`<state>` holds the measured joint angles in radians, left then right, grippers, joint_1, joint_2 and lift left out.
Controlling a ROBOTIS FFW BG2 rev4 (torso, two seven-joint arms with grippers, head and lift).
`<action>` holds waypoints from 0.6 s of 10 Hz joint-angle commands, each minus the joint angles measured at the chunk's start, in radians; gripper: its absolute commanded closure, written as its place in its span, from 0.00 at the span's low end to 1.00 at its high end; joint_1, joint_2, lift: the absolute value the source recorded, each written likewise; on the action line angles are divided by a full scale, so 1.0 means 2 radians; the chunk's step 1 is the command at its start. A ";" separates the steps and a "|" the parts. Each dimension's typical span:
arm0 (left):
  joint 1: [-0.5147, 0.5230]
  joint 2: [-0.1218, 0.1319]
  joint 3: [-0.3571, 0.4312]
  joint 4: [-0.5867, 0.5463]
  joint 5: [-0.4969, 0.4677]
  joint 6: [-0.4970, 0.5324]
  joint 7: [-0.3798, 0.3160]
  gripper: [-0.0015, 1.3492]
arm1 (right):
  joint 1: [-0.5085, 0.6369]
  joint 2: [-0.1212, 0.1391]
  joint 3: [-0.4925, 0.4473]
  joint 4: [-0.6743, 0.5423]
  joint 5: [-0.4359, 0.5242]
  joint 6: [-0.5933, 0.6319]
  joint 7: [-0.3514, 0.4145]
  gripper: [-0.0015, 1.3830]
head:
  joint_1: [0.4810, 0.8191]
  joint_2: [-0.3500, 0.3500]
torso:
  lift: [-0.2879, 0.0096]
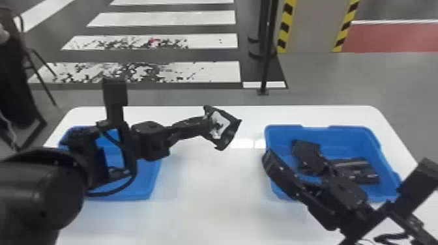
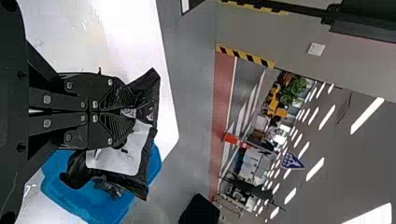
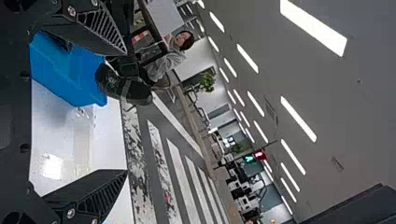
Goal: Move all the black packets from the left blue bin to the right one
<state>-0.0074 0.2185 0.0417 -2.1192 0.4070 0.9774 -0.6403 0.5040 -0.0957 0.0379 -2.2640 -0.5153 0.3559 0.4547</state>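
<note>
My left gripper [image 1: 208, 125] is above the table between the bins, shut on a black packet [image 1: 232, 132] with a white label. The left wrist view has the gripper [image 2: 134, 112] pinching the packet [image 2: 148, 88] at its edge. The left blue bin [image 1: 145, 189] lies behind the left arm, which hides much of its inside. In the right blue bin [image 1: 283, 130] are black packets [image 1: 306, 153], partly covered by the right arm. My right gripper [image 1: 298, 166] is over that bin's near left part; in the right wrist view the gripper [image 3: 126, 112] has its fingers wide apart, holding nothing.
Both bins stand on a white table [image 1: 208, 202], its bare middle between them. The left forearm reaches across the left bin, and the right arm comes in from the lower right. A black pole [image 1: 265, 65] stands on the floor beyond the table's far edge.
</note>
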 commanded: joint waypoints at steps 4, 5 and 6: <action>-0.012 0.000 -0.050 0.000 0.025 -0.004 0.000 0.90 | -0.057 -0.010 0.014 0.040 -0.010 0.009 0.000 0.09 | 0.63 0.48 | 0.45; -0.012 0.000 -0.053 0.000 0.027 -0.002 0.000 0.90 | -0.064 -0.012 0.019 0.044 -0.012 0.009 0.001 0.10 | 0.63 0.47 | 0.45; -0.014 0.000 -0.055 0.000 0.028 0.000 0.000 0.90 | -0.069 -0.012 0.024 0.047 -0.016 0.010 0.001 0.13 | 0.63 0.46 | 0.45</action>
<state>-0.0335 0.2192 -0.0654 -2.1190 0.4611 0.9742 -0.6412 0.3725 -0.1191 0.0802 -2.1736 -0.5421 0.3746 0.4572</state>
